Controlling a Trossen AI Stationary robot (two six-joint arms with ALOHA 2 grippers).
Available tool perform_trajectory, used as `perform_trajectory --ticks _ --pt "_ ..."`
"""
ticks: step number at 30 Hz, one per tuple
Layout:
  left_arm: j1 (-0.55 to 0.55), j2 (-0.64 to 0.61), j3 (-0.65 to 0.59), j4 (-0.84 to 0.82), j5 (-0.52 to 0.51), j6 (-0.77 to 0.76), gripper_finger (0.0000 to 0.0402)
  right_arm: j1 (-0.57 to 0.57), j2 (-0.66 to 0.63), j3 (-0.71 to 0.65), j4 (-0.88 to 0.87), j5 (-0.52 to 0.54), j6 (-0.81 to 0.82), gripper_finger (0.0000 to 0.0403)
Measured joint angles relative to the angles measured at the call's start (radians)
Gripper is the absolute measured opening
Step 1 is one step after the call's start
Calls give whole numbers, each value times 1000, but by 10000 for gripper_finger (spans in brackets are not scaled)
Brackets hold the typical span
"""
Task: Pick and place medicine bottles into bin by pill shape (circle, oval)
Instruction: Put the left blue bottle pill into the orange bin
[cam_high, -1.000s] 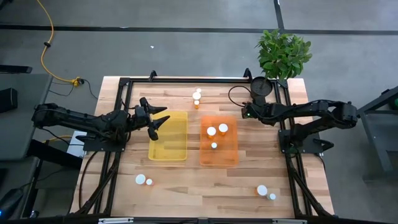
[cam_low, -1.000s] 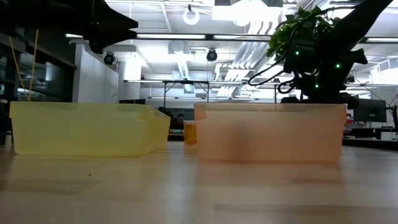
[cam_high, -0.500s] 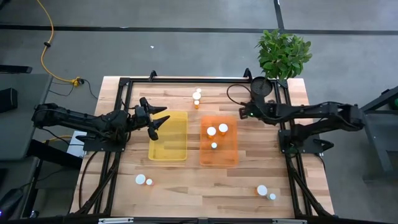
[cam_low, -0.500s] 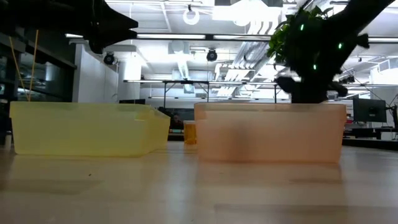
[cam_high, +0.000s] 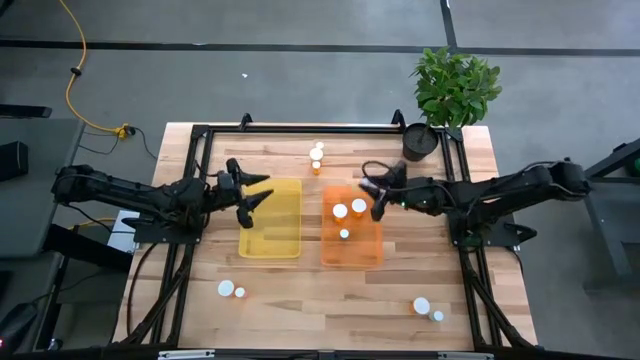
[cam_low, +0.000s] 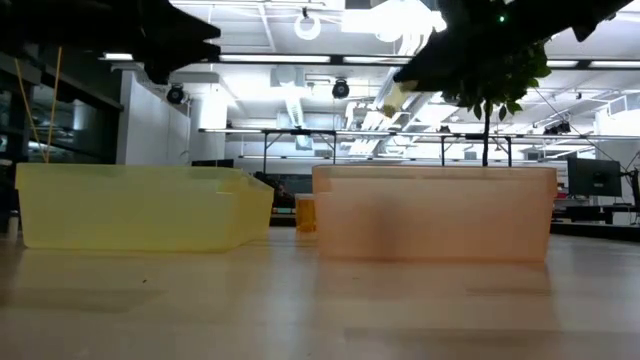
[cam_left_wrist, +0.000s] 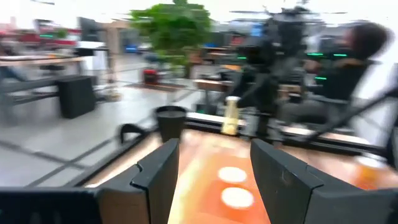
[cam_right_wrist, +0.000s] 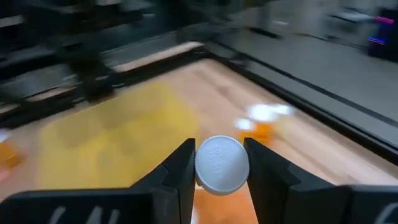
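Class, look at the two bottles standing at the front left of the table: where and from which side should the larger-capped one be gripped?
Grip the larger-capped bottle around its round white cap or just beneath it, coming straight down from above. It stands upright, cap up, so the top is free. Its smaller neighbour sits close on one side, so probably set the end effector's fingers across the other axis.

left hand (cam_high: 252, 196): fingers spread, arm level | right hand (cam_high: 378, 193): fingers clamped on a held load, arm outstretched
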Motion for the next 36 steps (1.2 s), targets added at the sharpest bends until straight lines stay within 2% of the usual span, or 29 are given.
perform_trajectory --ticks 4,16,19,22,24,33,36 --pt "-5 0 0 0 98 12 188 13 20 0 25 -106 -54 103" --pt "-5 0 0 0 92 18 188 12 27 0 7 -138 -69 103" --pt "-5 0 0 0 90 18 188 5 68 0 88 -139 -73 103" --pt "-4 0 0 1 88 18 188 -1 154 8 209 -148 -115 103" --pt "-3 0 0 1 87 18 188 -8 230 49 226 -182 -126 103" --pt "-4 0 0 0 42 34 188 8 629 406 215 -296 -189 103" --pt "-4 0 0 0 42 34 188 20 751 528 151 -329 -203 103"
